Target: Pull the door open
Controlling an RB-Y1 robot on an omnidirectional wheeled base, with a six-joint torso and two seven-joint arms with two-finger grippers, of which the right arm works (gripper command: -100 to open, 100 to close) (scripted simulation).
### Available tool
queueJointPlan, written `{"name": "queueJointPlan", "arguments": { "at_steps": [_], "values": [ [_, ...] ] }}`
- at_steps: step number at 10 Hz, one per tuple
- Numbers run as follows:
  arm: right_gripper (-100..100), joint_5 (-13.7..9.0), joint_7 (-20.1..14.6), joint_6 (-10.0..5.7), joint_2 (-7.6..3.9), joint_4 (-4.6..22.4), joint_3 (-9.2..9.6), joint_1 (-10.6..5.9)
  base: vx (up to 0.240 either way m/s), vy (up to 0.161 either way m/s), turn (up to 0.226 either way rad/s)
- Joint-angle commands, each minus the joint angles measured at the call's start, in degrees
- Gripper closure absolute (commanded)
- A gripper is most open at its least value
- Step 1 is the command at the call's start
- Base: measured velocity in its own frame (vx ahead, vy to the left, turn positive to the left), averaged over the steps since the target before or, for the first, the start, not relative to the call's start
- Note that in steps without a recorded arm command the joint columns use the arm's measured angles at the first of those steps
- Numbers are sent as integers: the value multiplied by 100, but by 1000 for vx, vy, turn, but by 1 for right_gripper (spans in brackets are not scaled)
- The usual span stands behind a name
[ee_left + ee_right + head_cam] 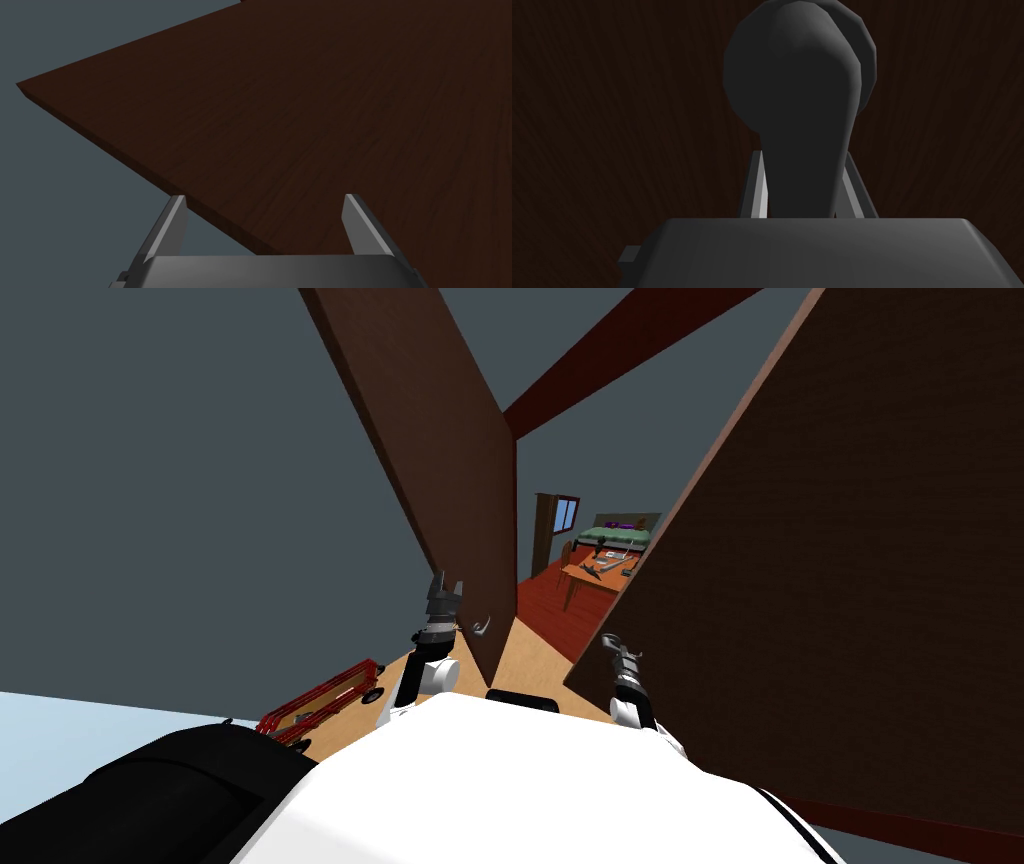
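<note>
The door (850, 568) is the big dark brown leaf on my right side, close to me. It already stands turned toward me, so there is a gap between it and a second brown panel (440, 438) in the middle. Its handle (807, 100) is a dark lever on a round plate, near the door's free edge. The right hand (802, 155) is clenched on this handle, and its two fingers press the narrow part of the lever from both sides.

I judge the door to be stiff and rather heavy. It will not bend, and it can turn only around its hinges, so the pull should follow an arc and not a straight line. The handle looks hard and smooth (thin fingers can slide along such a lever). For this reason the narrow part, where the grip is now, seems the right place to hold.

The left hand (445, 586) is released, with its fingers apart. It is just beside the panel's edge and grasps nothing. The panel has its own small grey lever (483, 628), near this hand.

Through the gap I see a room with a red floor, an orange desk (590, 573) with small things on it, and a bed (615, 533) behind it. A red cart (325, 698) lies on the light floor (530, 653) at my left, well apart from the door.

What stands in the way is mostly my own body, I think, because it is close to the door's swing.
</note>
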Motion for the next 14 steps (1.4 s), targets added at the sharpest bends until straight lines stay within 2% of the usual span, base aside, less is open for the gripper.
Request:
{"name": "queueJointPlan", "arguments": {
  "at_steps": [1, 5, 6, 7, 10, 11, 12, 14],
  "values": [
    [100, 0, 0, 0, 0, 0, 0, 0, 33, -3, -16],
    [100, 173, -290, -67, -122, -68, 222, 89, -195, -8, 104],
    [100, 173, -290, -67, -122, -68, 222, 89, -179, 4, 26],
    [100, 268, -438, -104, -178, -99, 346, 133, -209, 3, 126],
    [100, 402, -644, -156, -258, -143, 519, 194, -209, -30, 116],
    [100, 428, -685, -167, -274, -152, 552, 205, -223, -29, 87],
    [100, 405, -658, -177, -279, -59, 520, 151, -101, -7, 20],
    [100, 458, -743, -219, -296, -53, 601, 175, -190, -20, 120]
  ]
}}
